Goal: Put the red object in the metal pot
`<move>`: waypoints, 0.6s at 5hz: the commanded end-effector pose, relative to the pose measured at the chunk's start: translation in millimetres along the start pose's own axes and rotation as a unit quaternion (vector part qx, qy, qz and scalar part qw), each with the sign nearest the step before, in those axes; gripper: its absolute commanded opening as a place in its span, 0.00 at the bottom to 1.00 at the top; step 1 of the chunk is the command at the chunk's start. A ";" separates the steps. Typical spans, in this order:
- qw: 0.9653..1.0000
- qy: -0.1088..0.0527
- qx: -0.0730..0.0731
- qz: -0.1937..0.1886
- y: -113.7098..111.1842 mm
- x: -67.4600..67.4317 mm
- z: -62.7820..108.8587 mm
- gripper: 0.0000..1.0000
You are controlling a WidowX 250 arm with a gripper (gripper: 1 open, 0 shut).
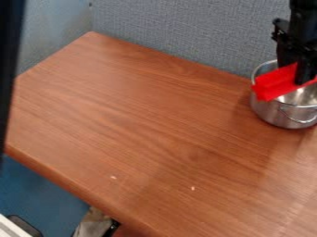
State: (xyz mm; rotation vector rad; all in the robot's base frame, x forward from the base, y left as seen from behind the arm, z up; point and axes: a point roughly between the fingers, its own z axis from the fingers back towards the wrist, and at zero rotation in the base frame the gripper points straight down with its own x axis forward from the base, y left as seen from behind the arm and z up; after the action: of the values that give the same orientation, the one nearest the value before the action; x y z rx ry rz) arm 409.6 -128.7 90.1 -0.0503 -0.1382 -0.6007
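Clamping the red object (276,81), the gripper (297,63) hangs over the metal pot (283,109) (no writing legible).

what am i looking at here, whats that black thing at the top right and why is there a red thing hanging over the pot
You are seeing a single picture taken by one camera that looks down at an angle onto a wooden table standing against a grey-blue wall. The black thing coming down from the top right is the end of a robot arm. At its tip is a pincer, two fingers that squeeze together to hold things. Right now it is closed on the red object, a bright red bar that sits tilted just at the rim of the metal pot, a shiny round steel pot with no lid near the table's right edge. The bar is not inside the pot yet; the job is to put it in there. Nothing else on the table is involved, apart from a few tiny pale specks.
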 end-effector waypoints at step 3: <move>0.996 -0.023 0.038 -0.074 -9.6 16.8 3.5 0.00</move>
State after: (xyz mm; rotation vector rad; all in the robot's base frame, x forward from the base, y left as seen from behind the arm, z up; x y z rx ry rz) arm 417.3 -140.2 85.4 0.0140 -0.1784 -0.7277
